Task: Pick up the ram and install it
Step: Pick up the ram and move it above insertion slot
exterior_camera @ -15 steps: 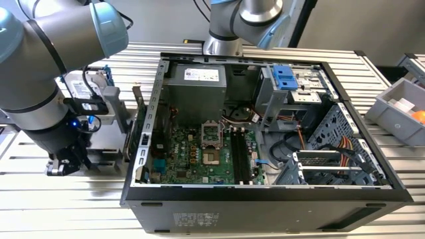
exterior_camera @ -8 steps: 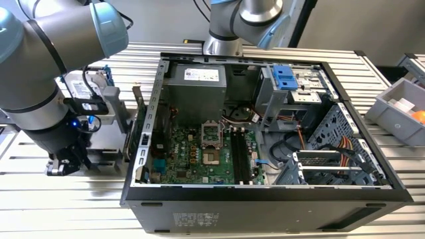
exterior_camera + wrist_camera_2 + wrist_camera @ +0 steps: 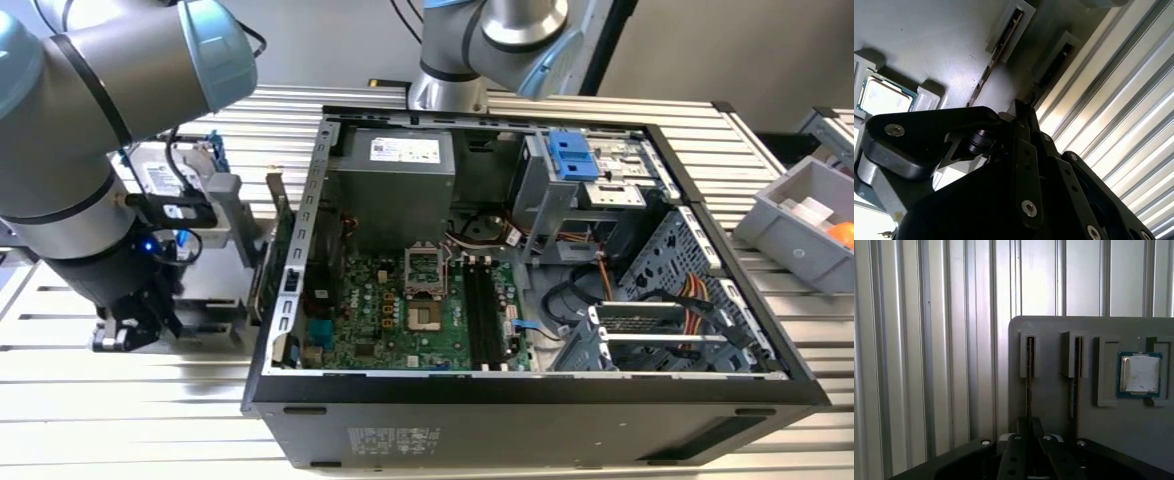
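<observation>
Two slots in a grey holder tray (image 3: 1051, 390) on the ribbed metal table (image 3: 929, 365) each carry a memory stick edge-on. In the first wrist view the gripper (image 3: 1029, 425) is clamped on the ram (image 3: 1029, 382), seated in the slot nearer the tray's edge. A processor (image 3: 1140, 373) lies beyond the other stick (image 3: 1074, 385). The open computer case (image 3: 534, 390) stands to the exterior view's right of the arm

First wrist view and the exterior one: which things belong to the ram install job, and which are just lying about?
For the job: the ram, edge-on in the grey tray; the end effector, right by it; the memory slots in the open computer case.
Lying about: the second stick in the tray; the processor chip; the grey bin.
</observation>
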Tool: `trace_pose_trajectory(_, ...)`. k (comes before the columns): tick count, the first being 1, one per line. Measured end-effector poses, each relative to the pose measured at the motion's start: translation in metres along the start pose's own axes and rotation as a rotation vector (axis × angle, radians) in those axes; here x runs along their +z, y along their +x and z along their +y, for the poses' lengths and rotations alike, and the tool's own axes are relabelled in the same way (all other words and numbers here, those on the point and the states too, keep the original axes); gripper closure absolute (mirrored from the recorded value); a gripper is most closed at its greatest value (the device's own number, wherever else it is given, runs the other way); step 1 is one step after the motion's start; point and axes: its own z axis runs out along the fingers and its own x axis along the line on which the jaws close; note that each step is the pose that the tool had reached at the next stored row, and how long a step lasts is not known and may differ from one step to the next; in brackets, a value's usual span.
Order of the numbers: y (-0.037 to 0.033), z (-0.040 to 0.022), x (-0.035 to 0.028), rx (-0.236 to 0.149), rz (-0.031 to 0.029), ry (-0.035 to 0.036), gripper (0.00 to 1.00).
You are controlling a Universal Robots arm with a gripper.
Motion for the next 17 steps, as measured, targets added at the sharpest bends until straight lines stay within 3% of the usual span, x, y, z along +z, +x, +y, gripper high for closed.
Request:
trace_pose_trajectory(11, -0.0003, 0.0002, -0.0169, 0.000, 0.0001, -0.0001, 1.00)
trace_pose_trajectory(12, -0.0004, 0.0005, -0.0237, 0.000, 0.0001, -0.0001, 1.00)
trace_pose_trajectory(17, -0.0005, 0.0006, -0.0326, 0.000, 0.0001, -0.0001, 1.00)
